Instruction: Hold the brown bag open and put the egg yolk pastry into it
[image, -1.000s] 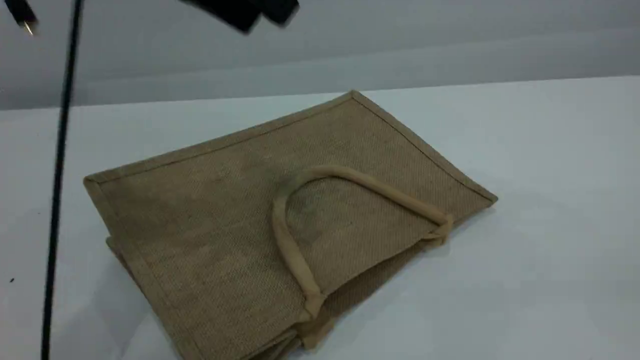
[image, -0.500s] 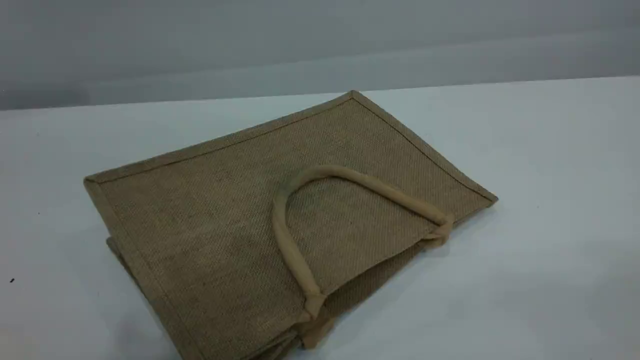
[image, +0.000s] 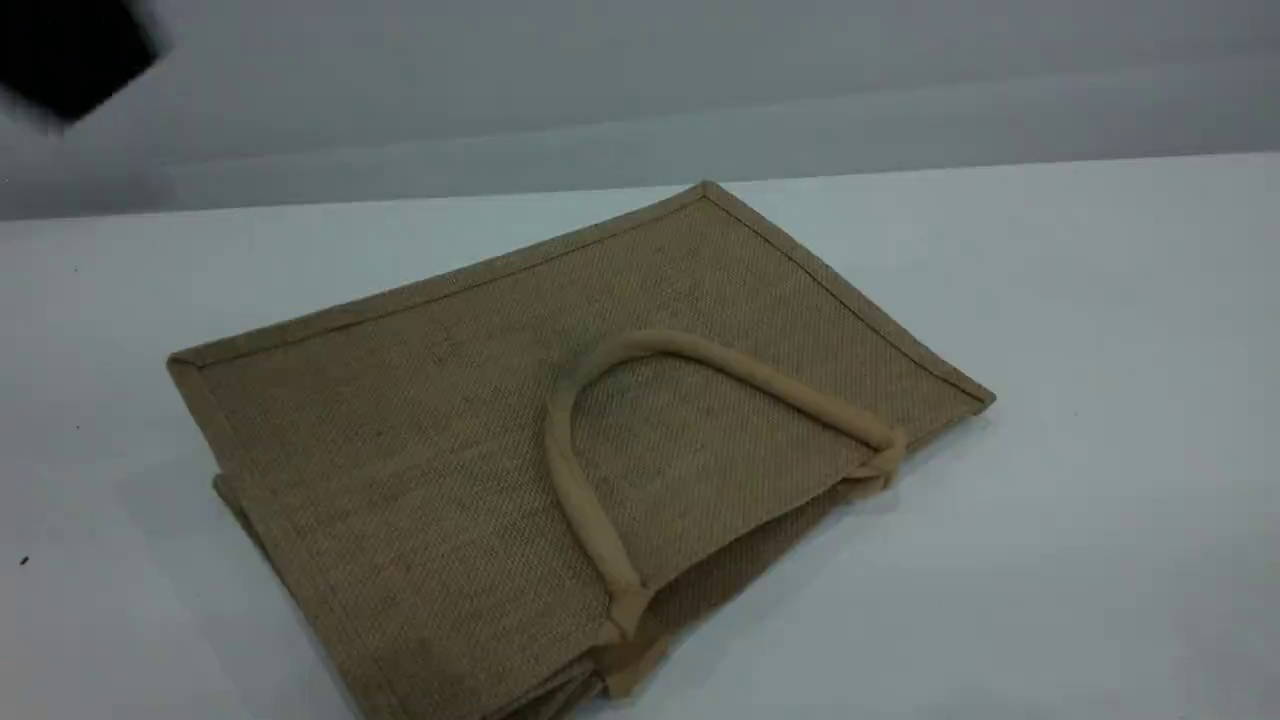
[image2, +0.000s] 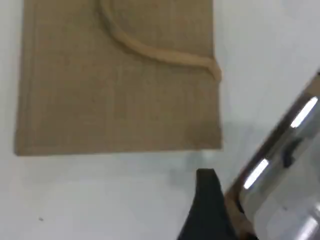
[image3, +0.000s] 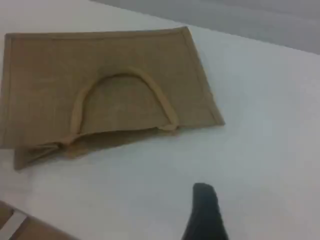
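Observation:
The brown bag (image: 400, 420) lies flat on the white table, its mouth toward the near right. One beige handle (image: 575, 480) arches across its upper face. In the left wrist view the bag (image2: 100, 100) lies ahead of one dark fingertip (image2: 207, 200) of my left gripper, which hangs over bare table. The right wrist view shows the bag (image3: 50, 70) farther off, beyond a single dark fingertip (image3: 205, 210) of my right gripper. Nothing is held by either gripper. The egg yolk pastry is out of view.
A blurred dark shape (image: 70, 60) sits in the scene view's top left corner. A shiny metal part (image2: 280, 165) slants across the right of the left wrist view. A brown edge (image3: 20, 227) shows at the right wrist view's bottom left.
A dark blurred shape at the top centre and a thin black cable at the left have gone. A dark blur now sits in the top left corner. The bag has not moved.

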